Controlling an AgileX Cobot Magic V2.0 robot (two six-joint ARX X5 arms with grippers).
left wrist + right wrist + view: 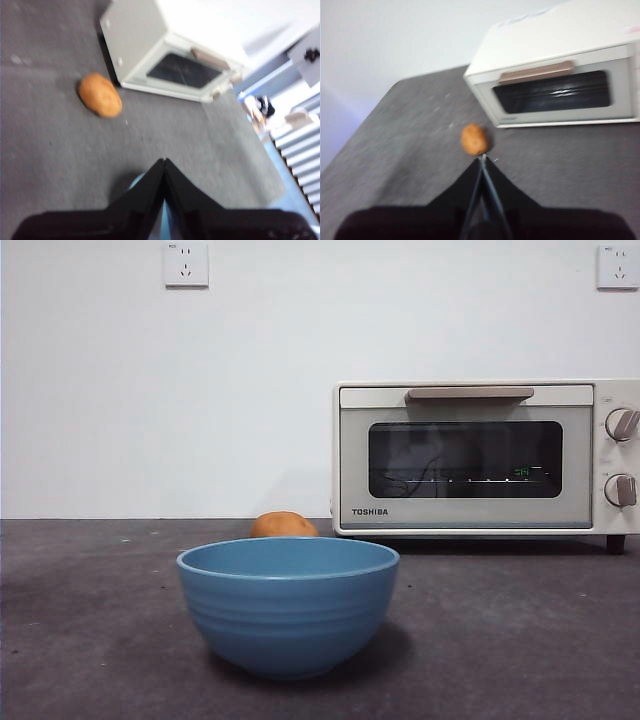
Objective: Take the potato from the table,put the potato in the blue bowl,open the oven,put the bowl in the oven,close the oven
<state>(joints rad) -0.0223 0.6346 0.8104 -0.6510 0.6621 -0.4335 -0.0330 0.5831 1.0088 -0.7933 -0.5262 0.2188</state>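
The blue bowl (288, 605) stands empty-looking at the front middle of the table (90, 620). Behind it, the orange-brown potato (283, 525) lies on the table beside the oven's left corner; it also shows in the wrist views (100, 95) (473, 139). The cream TOSHIBA oven (485, 458) stands at the back right with its door closed. My left gripper (164, 161) is shut and empty, high above the table, with a sliver of the bowl (136, 181) beneath it. My right gripper (483, 157) is shut and empty too, well above the table.
A white wall with two sockets (186, 263) backs the table. The oven's beige handle (469, 394) runs along the door's top, and two knobs (621, 424) sit at its right. No arm shows in the front view.
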